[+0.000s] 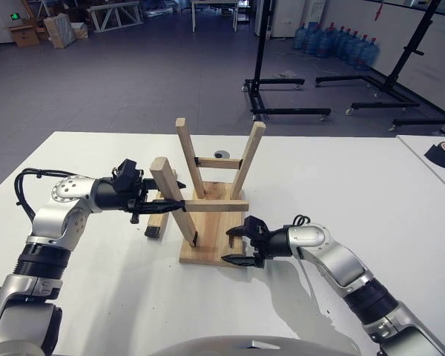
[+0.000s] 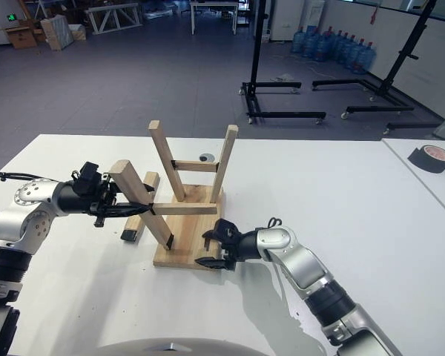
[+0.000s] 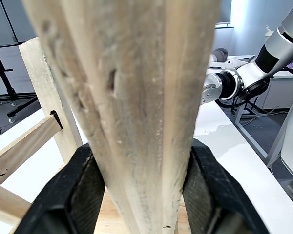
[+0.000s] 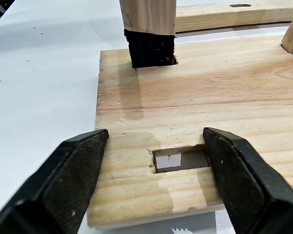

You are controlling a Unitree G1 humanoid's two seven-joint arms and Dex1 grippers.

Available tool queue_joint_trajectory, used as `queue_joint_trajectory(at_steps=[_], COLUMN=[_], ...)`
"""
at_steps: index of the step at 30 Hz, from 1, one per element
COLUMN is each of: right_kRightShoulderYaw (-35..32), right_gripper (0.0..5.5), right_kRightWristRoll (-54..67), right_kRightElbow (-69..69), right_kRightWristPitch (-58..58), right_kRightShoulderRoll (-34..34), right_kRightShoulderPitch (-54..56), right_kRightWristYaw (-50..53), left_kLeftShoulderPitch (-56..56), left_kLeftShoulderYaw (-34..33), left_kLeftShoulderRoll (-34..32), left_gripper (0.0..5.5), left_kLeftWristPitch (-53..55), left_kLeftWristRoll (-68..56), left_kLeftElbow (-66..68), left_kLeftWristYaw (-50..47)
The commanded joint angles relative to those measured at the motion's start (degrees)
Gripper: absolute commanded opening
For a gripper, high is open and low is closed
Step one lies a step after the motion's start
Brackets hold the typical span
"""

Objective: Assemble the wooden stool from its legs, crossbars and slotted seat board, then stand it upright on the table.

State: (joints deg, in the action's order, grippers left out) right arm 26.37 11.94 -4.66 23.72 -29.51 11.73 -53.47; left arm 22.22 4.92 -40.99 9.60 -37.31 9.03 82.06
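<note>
Left wrist view: left claw (image 3: 141,195) clamps the 9 o'clock leg (image 3: 132,87); right claw (image 4: 155,132) wide. Your tug could unseat it.

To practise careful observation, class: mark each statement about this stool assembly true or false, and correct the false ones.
1. The left pincer is shut on a leg. True.
2. The right pincer holds a crossbar. False: it is open and empty, over an empty slot.
3. The seat board lies flat on the table. True.
4. All four legs stand in the board. False: a loose leg lies on the table beside it.
</note>
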Motion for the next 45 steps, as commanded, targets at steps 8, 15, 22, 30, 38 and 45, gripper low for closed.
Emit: queue_joint_trajectory(at_steps=[8, 15, 22, 30, 38, 45], right_kRightShoulderYaw=[4.7, 4.7, 4.9, 5.1, 4.8, 4.7], right_gripper=[3.57, 3.57, 3.57, 3.57, 3.57, 3.57], right_kRightWristRoll=[-1.9, -1.0, -0.3, -0.6, -1.0, -0.9], right_kRightElbow=[2.0, 1.4, 2.8, 3.8, 4.2, 4.0], right_kRightWristPitch=[8.4, 11.3, 11.2, 10.6, 10.2, 10.3], right_kRightShoulderRoll=[-3.3, -4.6, -4.2, -3.7, -2.8, -2.1], right_kRightShoulderPitch=[-4.3, -4.7, -4.3, -4.0, -4.0, -4.5], right_kRightWristYaw=[-2.4, -3.5, -3.9, -3.6, -2.3, -1.4], left_kLeftShoulderPitch=[-1.8, -5.6, -7.1, -9.5, -11.5, -15.5], left_kLeftShoulderYaw=[2.4, 3.4, 5.4, 7.2, 14.8, 21.9], left_kLeftShoulderRoll=[-3.5, -6.4, -6.3, -6.3, -6.0, -8.3], left_gripper=[2.03, 2.03, 2.03, 2.04, 2.07, 2.03], left_kLeftWristPitch=[-4.8, -6.0, -0.2, 12.1, 6.7, 2.9], left_kLeftWristRoll=[14.1, 16.9, 13.7, 3.9, 13.7, 21.2], left_kLeftElbow=[2.5, -4.8, -6.4, -9.1, -6.0, -8.2], left_kLeftWristYaw=[-5.7, -5.9, -4.0, 2.0, -0.4, -4.0])
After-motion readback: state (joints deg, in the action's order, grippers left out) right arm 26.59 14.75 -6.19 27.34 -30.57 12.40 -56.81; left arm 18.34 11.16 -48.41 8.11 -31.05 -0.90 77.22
